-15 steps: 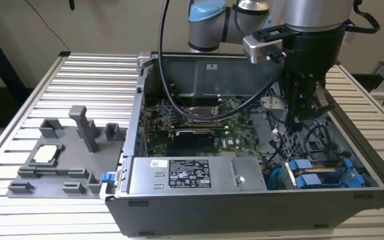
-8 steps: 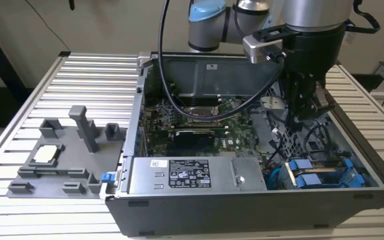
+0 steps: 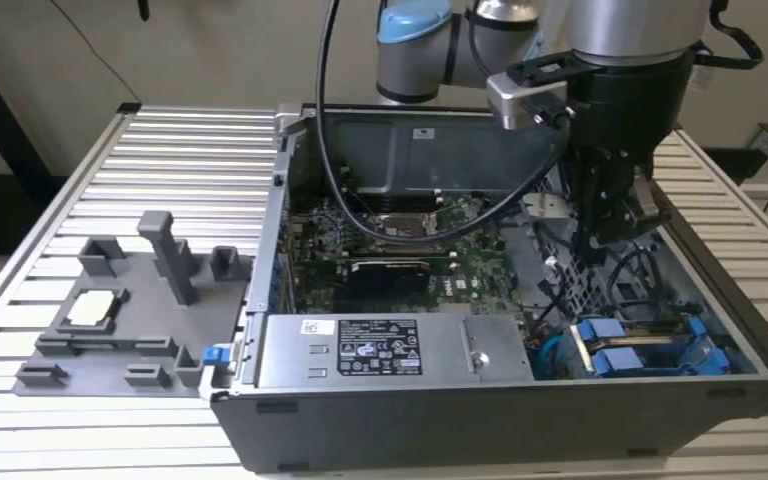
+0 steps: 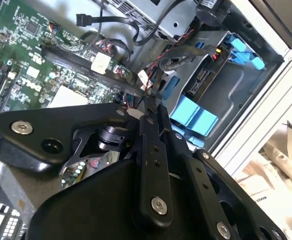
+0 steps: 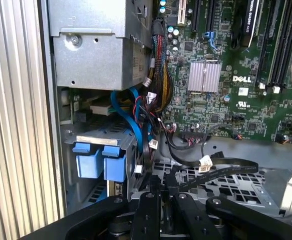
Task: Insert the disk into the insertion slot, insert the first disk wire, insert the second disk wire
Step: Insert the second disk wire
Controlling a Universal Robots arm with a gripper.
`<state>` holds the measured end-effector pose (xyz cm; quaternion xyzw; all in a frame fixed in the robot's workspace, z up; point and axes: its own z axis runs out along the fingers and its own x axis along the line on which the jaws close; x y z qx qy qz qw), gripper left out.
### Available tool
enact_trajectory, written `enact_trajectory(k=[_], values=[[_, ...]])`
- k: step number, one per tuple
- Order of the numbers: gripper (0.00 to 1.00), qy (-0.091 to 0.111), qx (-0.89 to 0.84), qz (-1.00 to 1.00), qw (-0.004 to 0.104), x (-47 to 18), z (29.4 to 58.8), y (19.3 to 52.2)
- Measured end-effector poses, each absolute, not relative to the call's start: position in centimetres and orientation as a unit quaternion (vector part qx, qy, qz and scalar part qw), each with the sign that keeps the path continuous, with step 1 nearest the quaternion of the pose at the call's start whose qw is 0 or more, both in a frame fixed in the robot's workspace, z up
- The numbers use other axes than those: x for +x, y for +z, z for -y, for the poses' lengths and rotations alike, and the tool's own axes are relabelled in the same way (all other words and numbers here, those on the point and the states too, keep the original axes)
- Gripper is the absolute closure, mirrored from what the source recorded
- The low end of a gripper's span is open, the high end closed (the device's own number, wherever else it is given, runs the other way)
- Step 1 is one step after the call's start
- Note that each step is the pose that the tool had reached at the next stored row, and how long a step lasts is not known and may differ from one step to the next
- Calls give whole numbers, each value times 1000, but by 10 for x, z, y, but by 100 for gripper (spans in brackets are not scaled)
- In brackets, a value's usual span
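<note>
Pincer [image 3: 608,238] hangs vertical inside case [image 3: 491,425].

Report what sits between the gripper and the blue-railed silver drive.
In the first wrist view, a loose bundle of black, red and blue cables hangs between the black gripper and the silver-grey hard drive with bright blue carrier rail. Nothing else visible intervenes.

Silver arm [image 3: 631,30] with pale-blue joint caps [image 3: 411,20], black cable [image 3: 335,150], black screw-studded pincer [image 4: 153,107]

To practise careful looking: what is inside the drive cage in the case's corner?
Blue drive carriers and loose cables show; the drives themselves are mostly covered by the cage.
</note>
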<state>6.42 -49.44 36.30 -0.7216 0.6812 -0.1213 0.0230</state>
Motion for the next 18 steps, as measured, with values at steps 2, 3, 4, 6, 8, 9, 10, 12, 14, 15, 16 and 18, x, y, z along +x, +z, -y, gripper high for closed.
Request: enact_trajectory(k=[2,3,4,6,8,9,10,12,14,15,16,18], values=[[84,-121,-722,-681,22,64,500,363],[84,-120,-722,-681,22,65,503,363],[84,-120,-722,-681,22,65,506,363],[84,-118,-722,-681,20,66,512,362],[84,-117,-722,-681,19,67,518,362],[84,-116,-722,-681,18,67,521,362],[84,-116,-723,-681,18,68,523,362],[84,-115,-723,-681,17,70,527,362],[84,-114,-723,-682,16,71,528,362],[84,-113,-723,-682,16,71,528,362],[84,-109,-722,-683,21,71,528,362],[84,-97,-721,-685,33,71,528,362]])
